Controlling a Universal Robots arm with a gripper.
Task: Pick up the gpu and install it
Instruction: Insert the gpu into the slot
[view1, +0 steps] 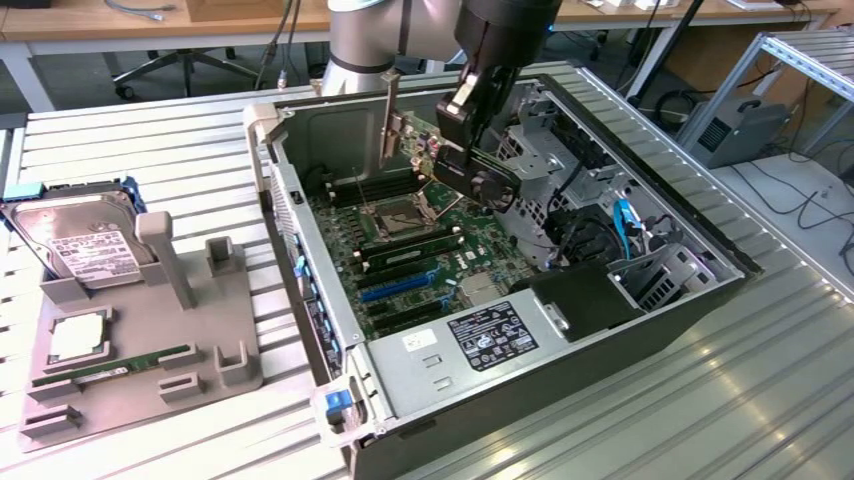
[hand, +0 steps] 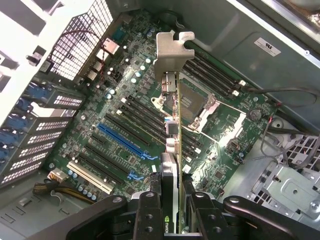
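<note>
In the exterior view, the open computer case lies on its side on the slatted table, so the motherboard faces up and can be reached from above. The gripper hangs over the case's far end, near its back wall, pinching the gpu. The card is in the air, clear of the board, standing on edge. Its silver bracket points toward the case's rear panel, which is likely where it has to seat. At the table's edge on the exterior view's left sits a grey fixture. It carries the hard drive at its far corner and the memory stick along its near edge (both untouched, and not part of this job).

In the wrist view, the camera looks straight down the card's thin edge. The fingers press on opposite faces of the gpu, which fits a card this thin and flat: squeezed across its faces, it stays vertical with the connector edge pointing down. The bracket is at the far end from the claw. Below it lie the processor socket and the memory slots. The blue expansion slot sits off to one side of the card's line, so by my reading the card is not yet aligned over a slot. It is lifted but not installed.
</note>
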